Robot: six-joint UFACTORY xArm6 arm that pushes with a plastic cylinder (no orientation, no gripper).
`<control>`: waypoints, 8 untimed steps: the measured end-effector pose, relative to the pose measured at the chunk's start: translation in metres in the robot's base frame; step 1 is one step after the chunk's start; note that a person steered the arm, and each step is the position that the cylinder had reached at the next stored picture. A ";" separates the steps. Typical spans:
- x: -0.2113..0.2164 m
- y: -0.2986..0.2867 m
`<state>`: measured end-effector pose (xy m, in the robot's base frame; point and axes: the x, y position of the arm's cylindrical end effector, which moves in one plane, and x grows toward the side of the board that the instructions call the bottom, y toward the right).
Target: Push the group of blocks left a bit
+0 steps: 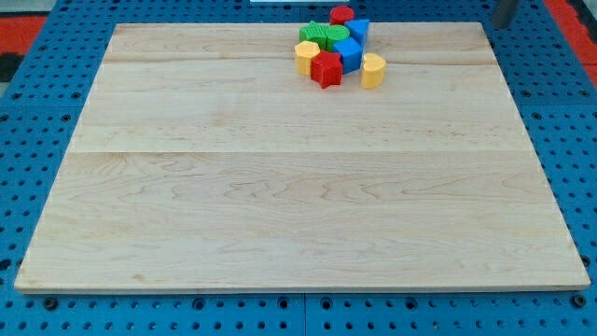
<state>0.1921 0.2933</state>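
You'll find the blocks clustered at the wooden board's (pixel 280 187) top edge, right of centre: red cylinder (pixel 341 15), blue blocks (pixel 359 29) (pixel 349 53), green blocks (pixel 315 35) (pixel 338 42), red star (pixel 326 69), yellow blocks (pixel 306 57) (pixel 372 70). My tip is visible at the top right, just past the board's corner.

No readable text (or numbers) anywhere here.

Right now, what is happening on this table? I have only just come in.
A pushing job is set up on a wooden board, but nothing is touching the blocks. They sit bunched near the view's top edge: a red block, two blue blocks, two green blocks, a red star-like block, and two yellow blocks. A dark object shows at the top right corner; it is my tip.
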 end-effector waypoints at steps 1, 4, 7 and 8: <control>-0.001 -0.015; 0.000 -0.126; 0.001 -0.199; 0.001 -0.239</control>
